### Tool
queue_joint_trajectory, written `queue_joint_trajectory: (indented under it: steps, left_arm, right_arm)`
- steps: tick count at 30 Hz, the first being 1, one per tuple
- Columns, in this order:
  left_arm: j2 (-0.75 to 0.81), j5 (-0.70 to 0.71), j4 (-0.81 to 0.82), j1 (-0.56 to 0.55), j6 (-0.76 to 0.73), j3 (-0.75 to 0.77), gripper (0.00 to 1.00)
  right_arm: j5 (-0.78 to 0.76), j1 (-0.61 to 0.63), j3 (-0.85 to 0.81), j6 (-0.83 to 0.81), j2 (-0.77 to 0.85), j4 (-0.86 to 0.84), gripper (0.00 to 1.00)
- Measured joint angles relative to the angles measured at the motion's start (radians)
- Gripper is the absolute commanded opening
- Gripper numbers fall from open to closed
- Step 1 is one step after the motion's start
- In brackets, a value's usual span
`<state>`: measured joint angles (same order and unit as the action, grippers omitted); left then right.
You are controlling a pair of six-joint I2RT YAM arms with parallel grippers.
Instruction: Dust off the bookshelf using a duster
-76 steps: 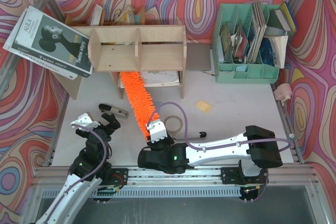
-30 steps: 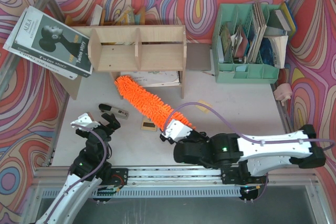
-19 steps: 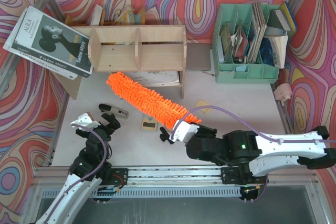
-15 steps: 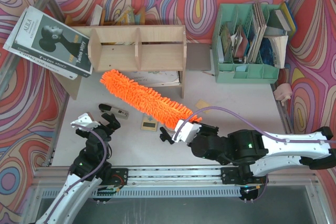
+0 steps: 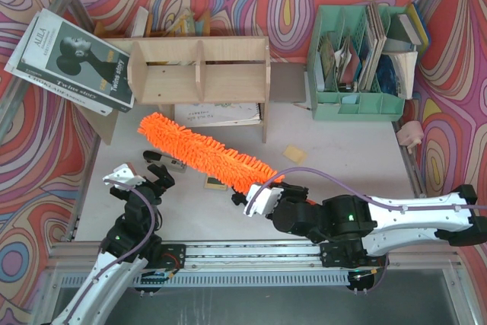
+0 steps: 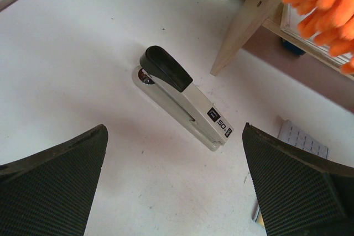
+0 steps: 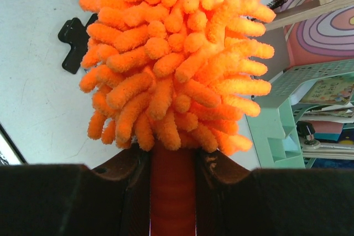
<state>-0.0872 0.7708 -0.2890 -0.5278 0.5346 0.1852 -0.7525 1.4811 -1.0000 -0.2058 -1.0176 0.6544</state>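
The light plywood bookshelf stands at the back middle of the table, its three compartments facing me. My right gripper is shut on the handle of the orange fluffy duster. The duster is held high over the table in front of the bookshelf, its tip pointing up-left, clear of the shelf. In the right wrist view the duster fills the frame and its orange handle sits between my jaws. My left gripper is open and empty above a stapler. A bookshelf leg shows in the left wrist view.
A mint-green file organiser with papers stands at the back right. Magazines lean at the back left. The stapler, a small calculator, a yellow note and a black clip lie on the table.
My right arm has drawn the duster out from under the bookshelf and swung it, its tip moving left and toward me. The left arm has not moved.
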Motion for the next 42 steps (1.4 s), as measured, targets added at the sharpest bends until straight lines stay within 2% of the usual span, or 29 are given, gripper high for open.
queue_joint_trajectory:
  steps: [13,18,26,36,42]
  left_arm:
    - [0.0,0.0,0.0,0.0,0.0,0.0,0.98]
    - [0.0,0.0,0.0,0.0,0.0,0.0,0.98]
    - [0.0,0.0,0.0,0.0,0.0,0.0,0.98]
    - [0.0,0.0,0.0,0.0,0.0,0.0,0.98]
    - [0.0,0.0,0.0,0.0,0.0,0.0,0.98]
  right_arm:
    - [0.018,-0.003,0.084,0.055,-0.005,-0.051,0.0]
    - [0.051,-0.034,0.084,0.074,-0.064,-0.05,0.0]
    - [0.103,-0.12,0.082,0.077,-0.135,-0.009,0.0]
    - [0.169,-0.126,0.059,0.072,-0.136,0.051,0.0]
    - [0.158,-0.126,0.045,0.067,-0.121,0.061,0.0]
